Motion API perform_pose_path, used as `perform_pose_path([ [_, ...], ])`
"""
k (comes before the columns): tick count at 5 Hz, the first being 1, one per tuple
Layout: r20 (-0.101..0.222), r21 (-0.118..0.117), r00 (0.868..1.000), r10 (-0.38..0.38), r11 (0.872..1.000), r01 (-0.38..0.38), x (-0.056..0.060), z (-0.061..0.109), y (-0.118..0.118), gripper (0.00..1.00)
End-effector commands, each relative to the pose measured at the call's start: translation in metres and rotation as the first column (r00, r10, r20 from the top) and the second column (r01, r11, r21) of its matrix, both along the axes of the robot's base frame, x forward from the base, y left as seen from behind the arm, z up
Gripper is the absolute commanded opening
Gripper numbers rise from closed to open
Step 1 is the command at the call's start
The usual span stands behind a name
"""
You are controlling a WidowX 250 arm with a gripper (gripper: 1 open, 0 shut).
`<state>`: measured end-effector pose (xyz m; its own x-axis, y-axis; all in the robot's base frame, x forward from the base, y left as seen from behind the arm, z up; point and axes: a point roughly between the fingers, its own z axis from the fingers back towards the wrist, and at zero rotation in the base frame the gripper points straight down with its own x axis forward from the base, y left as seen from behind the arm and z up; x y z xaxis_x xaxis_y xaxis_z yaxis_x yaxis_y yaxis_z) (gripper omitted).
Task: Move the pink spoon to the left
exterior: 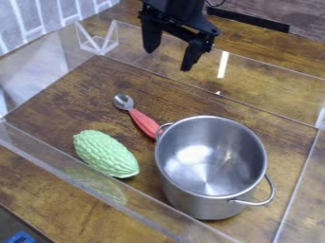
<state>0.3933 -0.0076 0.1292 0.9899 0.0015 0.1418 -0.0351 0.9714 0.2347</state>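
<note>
Dark wood planks make up the worktop (76, 95), fenced by low clear walls along its edges. Toward the lower left of the frame lies a bumpy green vegetable (105, 154), well apart from anything that matters here. Just right of it, near the middle, the pink spoon (137, 115) lies flat on the wood: its silver bowl points to the upper left, and its pinkish-red handle runs down and right until its end meets, or slips just under, the rim of the steel pot (212, 166) at lower right. Whether handle and pot touch I cannot tell. At the top centre hangs the gripper (172, 49), its dark fingers spread wide and holding nothing, well above and behind the spoon.

To do this step well, I would bring the fingers down over the handle's middle, clear of the pot's rim, turned so they close across the handle, not along it. A low, firm pinch suits so thin a thing; then lift slightly and carry it toward the left of the frame, short of the vegetable.
</note>
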Motion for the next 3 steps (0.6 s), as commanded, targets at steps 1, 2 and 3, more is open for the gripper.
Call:
perform_pose_path([
  [1, 0.073, -0.013, 0.997, 0.022, 1.0, -0.021, -0.004, 0.031, -0.001, 1.0],
  [2, 0.075, -0.024, 0.997, 0.023, 0.999, -0.022, -0.006, 0.035, -0.008, 1.0],
  [3, 0.072, -0.026, 0.997, -0.002, 1.0, 0.004, -0.006, 0.041, -0.015, 1.0],
])
